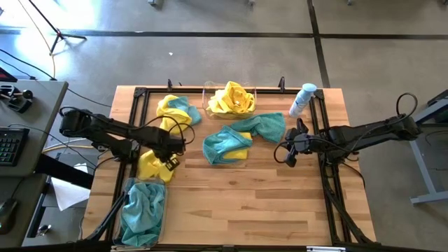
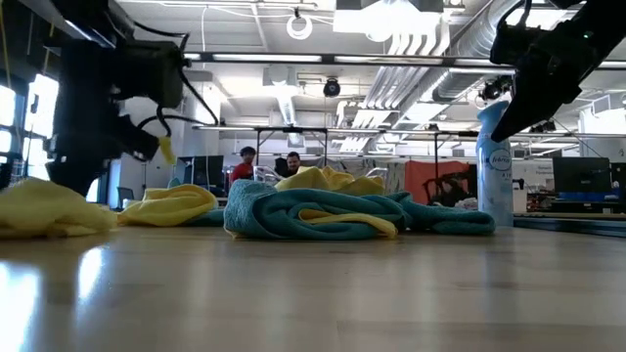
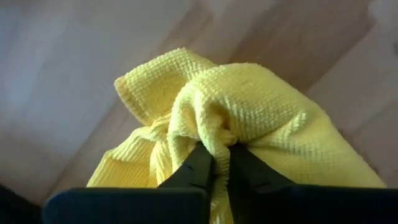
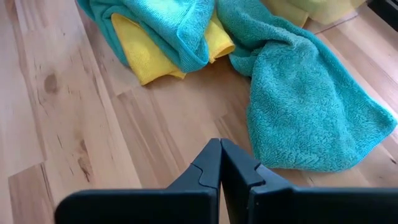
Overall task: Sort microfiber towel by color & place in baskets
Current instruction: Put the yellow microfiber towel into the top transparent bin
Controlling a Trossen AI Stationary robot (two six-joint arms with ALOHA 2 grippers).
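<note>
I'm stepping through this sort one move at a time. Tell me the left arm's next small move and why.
Probably lift the yellow towel clear of the table. The left claw is shut on a pinch of it, and it lies beside the basket of teal towels, so it likely belongs in the far basket holding yellow towels. The right claw waits shut near the teal towel.

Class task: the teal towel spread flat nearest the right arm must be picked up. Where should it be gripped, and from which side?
Grip the teal towel at its free rounded end, coming straight down from above. It lies flat on bare table, its far end touching the teal-and-yellow pile. The right tool is shut and must open first.
</note>
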